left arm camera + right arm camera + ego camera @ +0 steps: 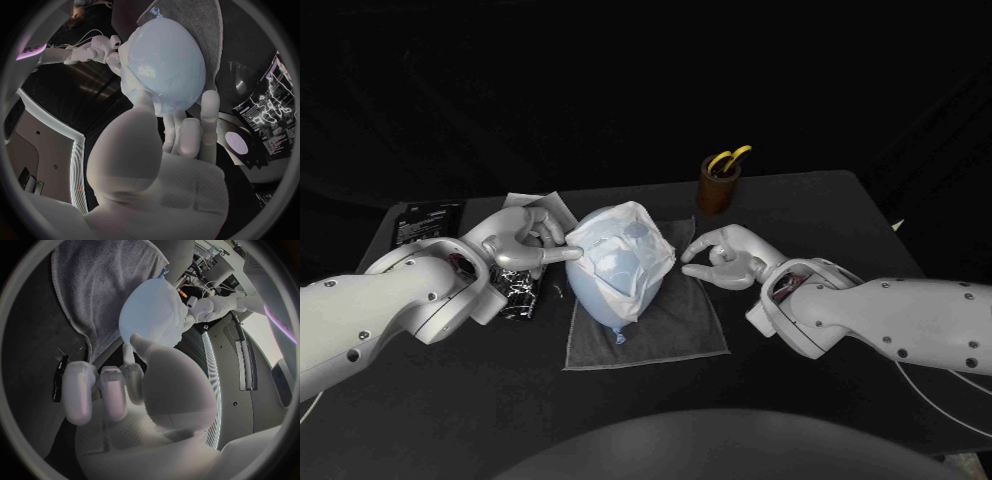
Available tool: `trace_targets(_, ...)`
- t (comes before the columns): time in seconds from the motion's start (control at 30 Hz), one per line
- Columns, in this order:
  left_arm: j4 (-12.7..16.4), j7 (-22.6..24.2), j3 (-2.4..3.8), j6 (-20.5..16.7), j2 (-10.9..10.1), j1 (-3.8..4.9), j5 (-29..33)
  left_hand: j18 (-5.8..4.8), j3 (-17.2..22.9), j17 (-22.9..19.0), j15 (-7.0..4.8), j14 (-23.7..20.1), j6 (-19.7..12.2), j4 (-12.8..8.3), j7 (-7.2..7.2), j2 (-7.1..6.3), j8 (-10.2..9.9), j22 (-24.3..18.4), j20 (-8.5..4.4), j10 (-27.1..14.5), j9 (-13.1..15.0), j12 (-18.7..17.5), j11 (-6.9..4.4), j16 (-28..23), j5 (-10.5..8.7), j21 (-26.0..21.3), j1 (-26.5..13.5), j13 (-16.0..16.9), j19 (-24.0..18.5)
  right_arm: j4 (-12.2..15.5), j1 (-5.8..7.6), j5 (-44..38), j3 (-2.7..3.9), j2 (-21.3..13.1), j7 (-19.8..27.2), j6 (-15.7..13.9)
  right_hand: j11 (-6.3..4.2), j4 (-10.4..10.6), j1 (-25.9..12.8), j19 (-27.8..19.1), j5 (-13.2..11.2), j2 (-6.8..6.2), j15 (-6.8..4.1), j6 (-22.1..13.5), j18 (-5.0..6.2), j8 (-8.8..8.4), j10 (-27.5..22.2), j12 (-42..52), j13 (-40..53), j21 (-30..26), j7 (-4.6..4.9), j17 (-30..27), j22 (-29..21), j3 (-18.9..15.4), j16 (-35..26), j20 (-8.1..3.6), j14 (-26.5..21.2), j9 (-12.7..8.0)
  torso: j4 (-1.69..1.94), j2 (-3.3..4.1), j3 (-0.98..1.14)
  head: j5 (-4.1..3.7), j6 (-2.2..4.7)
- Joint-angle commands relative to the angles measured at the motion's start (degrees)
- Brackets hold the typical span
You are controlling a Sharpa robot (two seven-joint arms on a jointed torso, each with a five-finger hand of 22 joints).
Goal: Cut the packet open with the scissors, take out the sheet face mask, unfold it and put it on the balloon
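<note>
A: White mask [620, 250] drapes the balloon [622, 305], which lies on the towel [682, 330].

B: The left hand [519, 240] touches the mask at the balloon's left; whether it pinches, I can't tell. The right hand [721, 260], beside the balloon's right, is empty, fingers apart. Smooth outward gently and steady the balloon.
</note>
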Motion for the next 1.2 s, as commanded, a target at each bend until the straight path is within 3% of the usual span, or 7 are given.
trace_targets(0.03, 0.1, -0.2, -0.02, 0.7, 0.1, -0.05, 0.1, 0.61, 0.3, 0.1, -0.05, 0.4, 0.1, 0.0, 0.66, 0.46, 0.1, 0.1, 0.06, 0.2, 0.0, 0.2, -0.37, 0.1, 0.08, 0.4, 0.0, -0.1, 0.5, 0.1, -0.11, 0.2, -0.02, 0.6, 3.5, -3.3, 0.91, -0.1, 0.0, 3.1, -0.2, -2.14, 0.74, -1.1, -0.52, -1.68, 1.1, 0.4, 10.2, 0.2, 0.83, 15.1, 12.9, -1.3, 0.2, 0.95, 6.0, -0.9, 0.02, 0.04, 0.04, -0.04, 0.0)
trace_targets(0.27, 0.1, -0.1, -0.02, 0.8, 0.1, -0.05, 0.1, 0.61, 0.3, 0.0, -0.07, 0.4, 0.1, 0.0, 0.64, 0.52, 0.2, 0.1, 0.04, 0.2, -0.2, 0.4, -0.39, 0.2, 0.08, 0.4, 0.1, -0.2, 0.4, -0.1, -0.18, 0.7, -0.04, 1.8, 5.2, -5.1, 1.5, -0.5, 0.4, 2.9, -0.2, -2.64, 1.31, -2.5, -0.4, -3.6, 0.9, 0.3, 10.1, -0.2, 1.43, 15.1, 12.8, -2.7, 0.2, 1.69, 6.0, -1.8, -0.06, 0.04, 0.03, 0.09, 0.0)
trace_targets(0.77, 0.1, -0.2, -0.02, 0.8, 0.0, -0.04, 0.1, 0.61, 0.3, 0.0, -0.07, 0.4, 0.1, 0.0, 0.64, 0.52, 0.2, 0.1, 0.04, 0.2, -0.2, 0.4, -0.39, 0.2, 0.08, 0.4, 0.1, -0.2, 0.4, -0.6, -0.31, 1.0, -0.05, 3.0, 5.9, -3.6, 0.93, -0.9, 1.6, 3.0, -0.2, -1.43, 0.99, 1.3, -0.36, -3.45, 1.2, 0.8, 10.4, 0.0, 0.66, 15.1, 12.8, -3.1, 0.2, 2.0, 6.0, -2.0, -0.02, -0.01, 0.0, 0.2, 0.0)
trace_targets(1.03, 0.2, -0.2, -0.02, 0.8, -0.1, -0.04, 0.1, 0.61, 0.3, 0.0, -0.07, 0.4, 0.1, 0.0, 0.64, 0.52, 0.2, 0.1, 0.04, 0.2, -0.2, 0.4, -0.39, 0.2, 0.08, 0.4, 0.1, -0.2, 0.4, -0.3, -0.43, 1.4, -0.06, 3.2, 6.7, -2.4, -0.26, -1.0, 2.1, 3.1, -0.2, -0.3, 0.07, 6.2, -0.39, -2.51, 1.6, 1.3, 10.8, 0.3, -0.79, 15.1, 12.9, -3.2, 0.2, 1.39, 6.0, -2.0, -0.05, 0.0, 0.02, 0.29, 0.0)
trace_targets(1.2, 0.2, -0.2, -0.02, 0.8, -0.1, -0.04, 0.1, 0.61, 0.3, 0.0, -0.07, 0.4, 0.1, 0.0, 0.64, 0.52, 0.2, 0.1, 0.04, 0.2, -0.2, 0.4, -0.39, 0.2, 0.08, 0.4, 0.1, -0.2, 0.4, -0.1, -0.6, 1.5, -0.06, 3.4, 7.4, -2.1, -1.57, -0.5, 2.0, 3.4, -0.2, 1.46, -1.0, 10.1, -0.53, -0.84, 2.1, 1.8, 11.2, 1.0, -2.38, 15.1, 13.1, -3.2, 0.2, 0.52, 6.0, -1.6, -0.07, 0.02, 0.03, 0.28, 0.0)
